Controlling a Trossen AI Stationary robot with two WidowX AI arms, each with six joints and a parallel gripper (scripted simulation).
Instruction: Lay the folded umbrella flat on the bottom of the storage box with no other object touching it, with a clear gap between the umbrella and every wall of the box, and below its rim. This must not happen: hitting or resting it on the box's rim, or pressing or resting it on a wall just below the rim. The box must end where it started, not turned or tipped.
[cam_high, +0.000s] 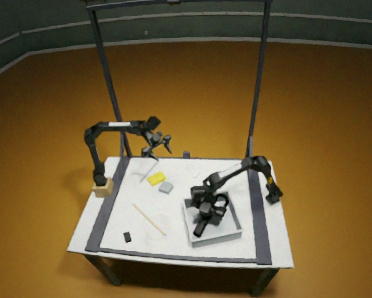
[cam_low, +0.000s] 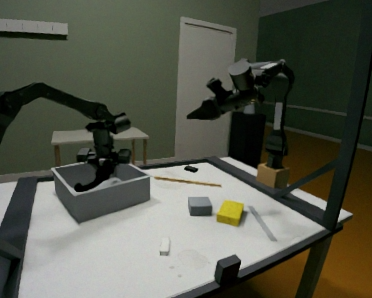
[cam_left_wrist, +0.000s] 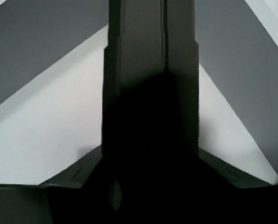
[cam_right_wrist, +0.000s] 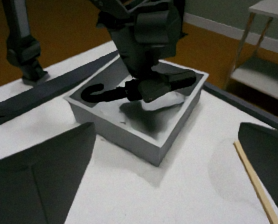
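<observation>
The grey open storage box (cam_high: 212, 225) stands on the white table top; it also shows in the exterior view (cam_low: 100, 190) and the right wrist view (cam_right_wrist: 140, 115). My left gripper (cam_high: 207, 210) reaches down into the box and is shut on the black folded umbrella (cam_high: 200, 227). The umbrella hangs tilted inside the box, about at rim height, with its hooked handle (cam_right_wrist: 95, 92) toward one wall. In the left wrist view the umbrella (cam_left_wrist: 150, 100) is a dark column over the box floor. My right gripper (cam_high: 159, 145) is open and empty, raised high over the table's far edge, away from the box.
A yellow block (cam_high: 156, 177), a grey block (cam_high: 166, 187), a thin grey strip (cam_high: 148, 172), a long wooden stick (cam_high: 149, 218) and a small black piece (cam_high: 128, 236) lie on the table beside the box. A small white piece (cam_low: 164, 245) lies nearer one edge. Frame posts stand at the back.
</observation>
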